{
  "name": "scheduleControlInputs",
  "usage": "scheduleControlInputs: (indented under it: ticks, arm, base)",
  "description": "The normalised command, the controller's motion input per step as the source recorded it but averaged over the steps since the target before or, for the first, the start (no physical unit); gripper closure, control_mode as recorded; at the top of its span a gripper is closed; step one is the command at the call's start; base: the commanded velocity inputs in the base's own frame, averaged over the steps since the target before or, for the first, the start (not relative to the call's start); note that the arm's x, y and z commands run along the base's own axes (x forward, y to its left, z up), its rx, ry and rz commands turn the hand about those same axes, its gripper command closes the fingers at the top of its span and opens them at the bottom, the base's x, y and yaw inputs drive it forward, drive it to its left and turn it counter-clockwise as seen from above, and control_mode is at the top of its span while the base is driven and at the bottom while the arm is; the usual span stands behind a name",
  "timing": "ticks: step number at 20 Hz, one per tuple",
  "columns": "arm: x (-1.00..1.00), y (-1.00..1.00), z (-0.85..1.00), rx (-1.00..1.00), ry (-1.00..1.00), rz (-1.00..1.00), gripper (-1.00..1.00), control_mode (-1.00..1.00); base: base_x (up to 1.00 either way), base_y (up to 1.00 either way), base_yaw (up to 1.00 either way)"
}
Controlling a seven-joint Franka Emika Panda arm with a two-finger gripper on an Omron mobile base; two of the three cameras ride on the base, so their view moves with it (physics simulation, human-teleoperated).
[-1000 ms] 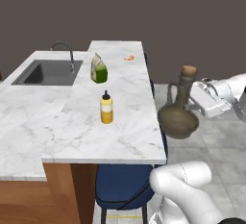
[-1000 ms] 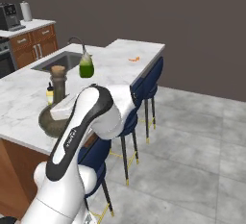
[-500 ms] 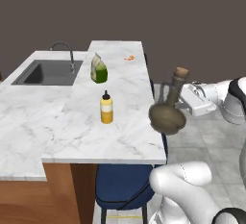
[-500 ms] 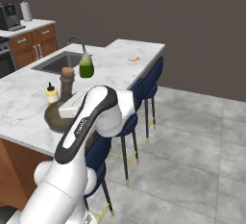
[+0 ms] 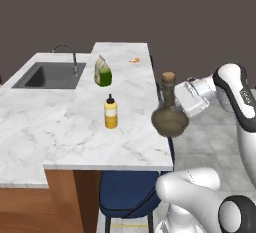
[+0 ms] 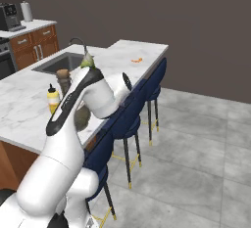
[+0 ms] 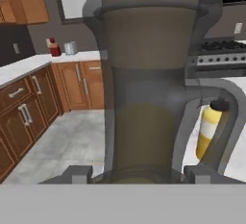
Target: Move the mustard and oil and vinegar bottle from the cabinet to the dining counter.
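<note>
Shifted inward since the earlier frame: dark olive-brown round-bellied glass flask [image 5: 169,113], now over the white grey-veined marble dining counter's [image 5: 125,127] edge. My two-finger gripper [image 5: 181,98] stands half-open, clamped on its neck. I would carry it further in, beside the small yellow mustard squeeze bottle [image 5: 110,112], and lower it upright before letting go.

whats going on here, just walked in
The robot arm's gripper is closed on the neck of the oil and vinegar bottle and holds it upright at the near edge of the dining counter, by the blue stools. The flask looks not yet set down. The mustard already stands on the counter, with a green-and-white pouch further back and the sink to the left.
</note>
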Motion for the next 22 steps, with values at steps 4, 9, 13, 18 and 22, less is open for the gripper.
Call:
scheduleControlInputs:
  ticks: [4,9,13,18,22]
  arm:
    - [0.43,0.13,-0.26,-0.06,-0.04,0.0,1.0,-1.0]
    - [0.37,0.1,-0.27,-0.01,-0.11,0.0,1.0,-1.0]
    - [0.29,0.1,-0.3,0.0,-0.16,0.0,1.0,-1.0]
    - [0.28,0.12,-0.25,0.01,-0.11,0.0,1.0,-1.0]
    - [0.34,0.2,-0.2,0.03,-0.09,0.0,1.0,-1.0]
  base:
    - [0.0,0.0,0.0]
    - [0.0,0.0,0.0]
    - [0.0,0.0,0.0]
    - [0.0,0.0,0.0]
    - [0.0,0.0,0.0]
